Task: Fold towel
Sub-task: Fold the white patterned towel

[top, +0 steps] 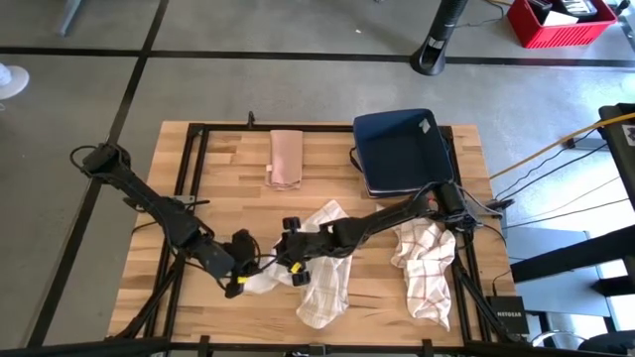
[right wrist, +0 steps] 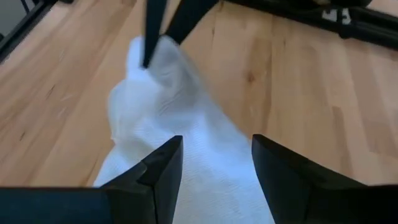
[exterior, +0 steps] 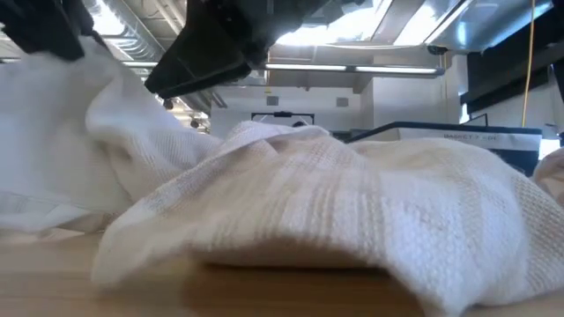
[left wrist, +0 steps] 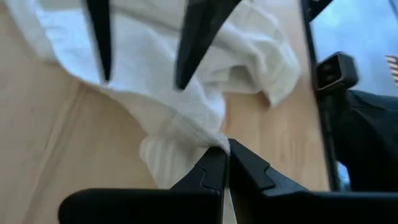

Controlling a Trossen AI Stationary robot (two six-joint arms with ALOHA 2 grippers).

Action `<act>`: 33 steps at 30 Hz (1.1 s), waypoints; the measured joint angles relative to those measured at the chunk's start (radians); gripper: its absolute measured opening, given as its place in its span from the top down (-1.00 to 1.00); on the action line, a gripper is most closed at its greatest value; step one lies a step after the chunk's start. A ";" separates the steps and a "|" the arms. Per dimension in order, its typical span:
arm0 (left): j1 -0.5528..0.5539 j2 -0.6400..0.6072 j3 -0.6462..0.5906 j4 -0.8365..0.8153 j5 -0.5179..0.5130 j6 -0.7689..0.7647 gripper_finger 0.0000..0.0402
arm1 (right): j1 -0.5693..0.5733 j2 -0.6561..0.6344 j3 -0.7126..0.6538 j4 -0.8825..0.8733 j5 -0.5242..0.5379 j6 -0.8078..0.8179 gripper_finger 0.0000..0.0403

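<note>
White towel [top: 319,266] sits crumpled at about 6 o'clock on the tabletop [top: 228,198], near the front edge, nothing squared up yet.

Left gripper [left wrist: 225,163] is at the towel's 9 o'clock end, fingers together and clamped on a bunched bit of the edge. Right gripper [right wrist: 214,163] is just beside it over the cloth, fingers apart, holding nothing; white fabric lies between and under them.

Risks as I see them:
- Left pinch looks small, only a tuft of fabric. If that arm lifts or pulls sideways the cloth could slip out, and the corner drops back into the heap.
- Right gripper hangs over mid-fabric, not an obvious corner. Closing there would probably grab a fold or two layers, so the towel spreads twisted instead of flat.
- The two grippers are close together. Any converging move could knock fingers or trap one gripper's cloth in the other.
- A second towel, checked [top: 425,266], lies at about 4 o'clock, near the white one and under the right arm. A wide sweep could drag it along or tangle the two.
- Towel is near the front edge; pulling toward 6 o'clock may hang it off the tabletop.

Folded tan cloth [top: 287,159] at 12 o'clock and blue bin [top: 402,149] at 1 o'clock are well apart, unlikely to interfere.
</note>
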 joint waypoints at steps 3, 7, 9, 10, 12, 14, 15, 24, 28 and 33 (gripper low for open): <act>0.000 0.000 0.000 0.029 0.000 0.033 0.97 | 0.001 0.002 0.000 0.030 -0.017 -0.041 0.04; 0.003 0.000 0.000 0.068 0.000 0.066 0.97 | 0.001 0.003 0.001 0.101 -0.026 -0.124 0.04; 0.003 0.000 0.000 0.077 0.000 0.074 0.97 | 0.000 0.008 0.001 0.123 -0.037 -0.128 0.04; 0.003 0.000 0.000 0.078 0.000 0.074 0.97 | -0.004 0.014 0.002 0.130 -0.045 -0.128 0.04; 0.003 0.000 0.000 0.071 0.000 0.075 0.97 | -0.006 0.031 0.002 0.120 -0.079 -0.125 0.04; 0.002 0.000 0.000 0.069 0.000 0.081 0.97 | -0.005 0.050 0.002 0.104 -0.116 -0.125 0.05; 0.002 0.000 0.000 0.069 0.000 0.090 0.97 | -0.004 0.060 0.001 0.099 -0.131 -0.130 0.06; 0.009 0.012 0.000 0.074 -0.001 0.090 0.97 | 0.005 0.048 0.015 0.037 -0.072 -0.170 0.93; 0.034 0.023 0.000 0.067 -0.002 0.040 0.93 | 0.024 0.007 0.066 -0.078 0.053 -0.172 0.92; 0.036 0.019 0.000 0.071 0.009 0.026 0.70 | 0.056 -0.084 0.093 -0.229 0.142 -0.170 0.96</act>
